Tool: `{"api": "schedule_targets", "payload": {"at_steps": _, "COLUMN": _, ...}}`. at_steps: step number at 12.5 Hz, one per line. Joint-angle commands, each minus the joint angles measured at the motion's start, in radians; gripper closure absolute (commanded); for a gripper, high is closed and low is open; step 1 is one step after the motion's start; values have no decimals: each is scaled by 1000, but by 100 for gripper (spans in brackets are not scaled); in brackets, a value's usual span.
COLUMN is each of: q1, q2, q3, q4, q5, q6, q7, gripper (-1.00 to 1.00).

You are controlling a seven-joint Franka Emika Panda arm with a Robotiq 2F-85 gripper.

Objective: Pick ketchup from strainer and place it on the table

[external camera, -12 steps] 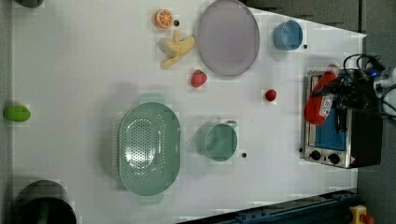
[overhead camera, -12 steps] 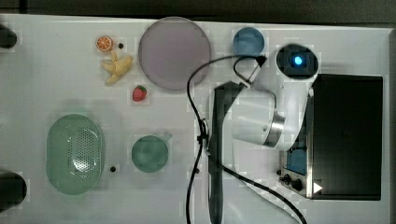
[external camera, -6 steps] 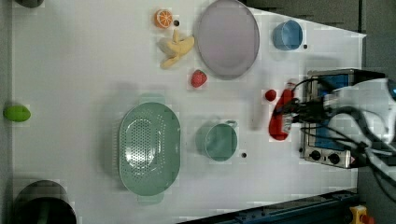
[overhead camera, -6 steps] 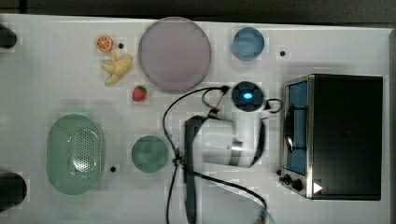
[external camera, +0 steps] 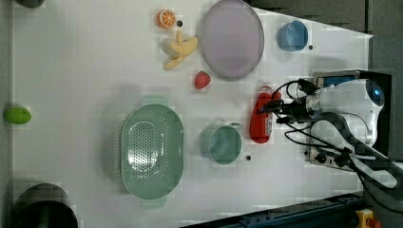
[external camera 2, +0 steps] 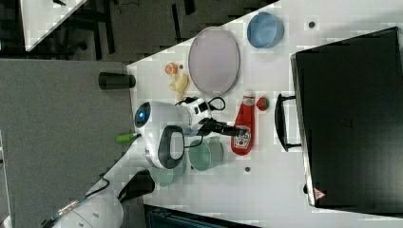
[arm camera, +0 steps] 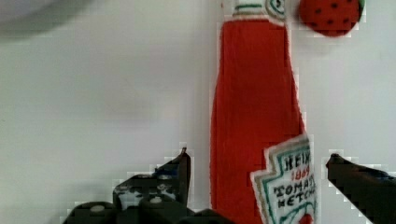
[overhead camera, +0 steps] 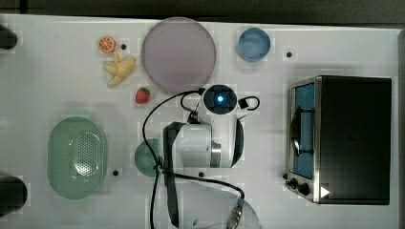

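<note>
beside the green cup (external camera: 224,144) the ketchup (external camera: 261,117) lies flat on the table (external camera: 85,71), well clear of the strainer (external camera: 151,152). gripper (arm camera: 258,175) fingers spread wide either side, gripping nothing, seemingly letting go.

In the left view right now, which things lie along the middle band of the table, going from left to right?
Green fruit → strainer → green cup → ketchup lying on the table → gripper → toaster oven.

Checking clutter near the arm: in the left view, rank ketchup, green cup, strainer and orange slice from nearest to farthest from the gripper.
1. Ketchup, lying under the gripper.
2. Green cup, near the left view's middle.
3. Strainer and orange slice, both far off toward the left view's left: too close to call.
</note>
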Motion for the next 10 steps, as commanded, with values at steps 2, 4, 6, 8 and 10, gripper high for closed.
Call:
{"api": "schedule_targets", "payload": {"at_steps": 2, "q1": -15, "q2": -160, "q3": -21, "q4": 123, "q5": 2, "q6": -17, "q7": -24, "gripper": -100}}
{"api": "schedule_targets", "payload": {"at_steps": 4, "q1": -16, "q2": -195, "q3": -25, "q4": 228, "q5": 2, "q6": -121, "q7": 32, "gripper": -100}}
{"api": "schedule_targets", "payload": {"at_steps": 6, "q1": -16, "q2": -203, "q3": -26, "q4": 353, "q5": 2, "q6": -275, "q7": 171, "gripper": -100}}
{"api": "schedule_targets", "payload": {"at_steps": 8, "q1": -16, "q2": -203, "q3": -24, "q4": 473, "q5": 2, "q6": -417, "q7": 292, "gripper": -100}}
{"api": "schedule_targets", "payload": {"at_steps": 10, "q1": -16, "q2": -204, "q3": -20, "q4": 577, "q5": 2, "q6": -584, "q7": 320, "gripper": -100}}
